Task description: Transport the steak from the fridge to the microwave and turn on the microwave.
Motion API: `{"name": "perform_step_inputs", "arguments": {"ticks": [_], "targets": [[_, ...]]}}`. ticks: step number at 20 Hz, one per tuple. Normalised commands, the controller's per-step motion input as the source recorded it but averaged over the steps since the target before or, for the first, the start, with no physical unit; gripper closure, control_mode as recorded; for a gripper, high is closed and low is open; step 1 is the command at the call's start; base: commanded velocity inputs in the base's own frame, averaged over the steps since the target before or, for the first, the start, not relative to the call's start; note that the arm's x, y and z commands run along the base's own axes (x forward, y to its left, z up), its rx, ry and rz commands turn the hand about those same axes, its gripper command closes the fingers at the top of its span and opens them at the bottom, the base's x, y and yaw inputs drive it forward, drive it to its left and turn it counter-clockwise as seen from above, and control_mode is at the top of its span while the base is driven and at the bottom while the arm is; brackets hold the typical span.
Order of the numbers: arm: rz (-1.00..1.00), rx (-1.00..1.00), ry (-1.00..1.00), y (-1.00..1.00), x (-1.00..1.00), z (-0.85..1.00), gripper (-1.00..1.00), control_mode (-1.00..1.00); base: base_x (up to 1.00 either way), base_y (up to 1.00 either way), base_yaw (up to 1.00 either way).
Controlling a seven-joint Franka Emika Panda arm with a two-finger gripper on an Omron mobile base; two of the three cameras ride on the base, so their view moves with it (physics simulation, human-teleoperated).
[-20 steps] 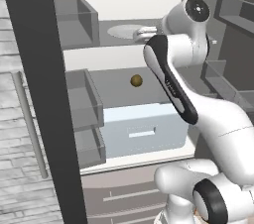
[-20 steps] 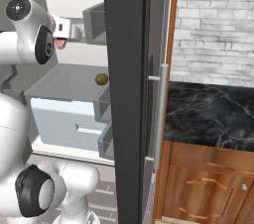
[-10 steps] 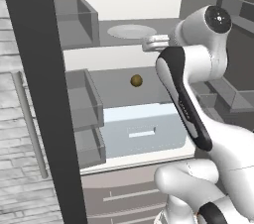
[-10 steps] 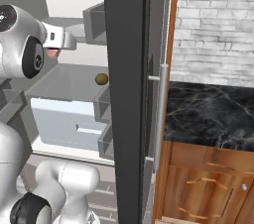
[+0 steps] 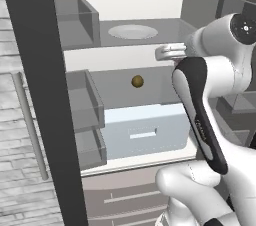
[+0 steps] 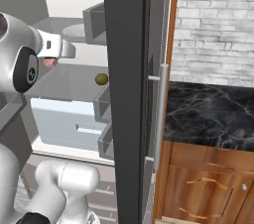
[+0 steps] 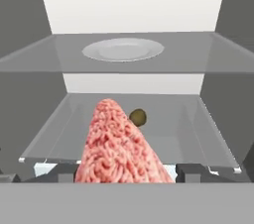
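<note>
Steak (image 7: 121, 148) sits between the gripper's (image 7: 126, 177) two fingertips, its near end in the pincer and its tapered far end sticking out ahead toward the fridge (image 5: 150, 0) interior; the jaws stand fairly wide, clamped on its flat sides. In the right base view a pink sliver (image 6: 48, 61) shows under the hand, in front of the shelves. It looks light, soft and probably slick, so I judge it could droop or slide if swung fast; a hold near the middle, across the thick part, should carry better than one at the thin tip. Behind it, a small brown ball (image 7: 138, 116) rests on the middle shelf (image 7: 193, 134), and a plate (image 7: 122, 49) on the shelf above.
</note>
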Motion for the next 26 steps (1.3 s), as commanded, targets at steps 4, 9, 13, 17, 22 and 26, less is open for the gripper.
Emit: {"name": "perform_step_inputs", "arguments": {"ticks": [4, 9, 13, 17, 22, 26], "targets": [[-0.06, 0.00, 0.00, -0.21, -0.32, 0.00, 1.00, -1.00, 0.00, 0.00, 0.00], [-0.05, 0.00, 0.00, -0.22, -0.26, 0.00, 1.00, -1.00, 0.00, 0.00, 0.00], [-0.03, 0.00, 0.00, -0.17, -0.19, 0.00, 1.00, -1.00, 0.00, 0.00, 0.00], [-0.01, 0.00, 0.00, -0.08, -0.20, 0.00, 1.00, -1.00, 0.00, 0.00, 0.00], [0.00, 0.00, 0.00, 0.00, -0.31, 0.00, 1.00, -1.00, 0.00, 0.00, 0.00], [0.00, 0.00, 0.00, 0.00, -0.30, 0.00, 1.00, -1.00, 0.00, 0.00, 0.00]]}}
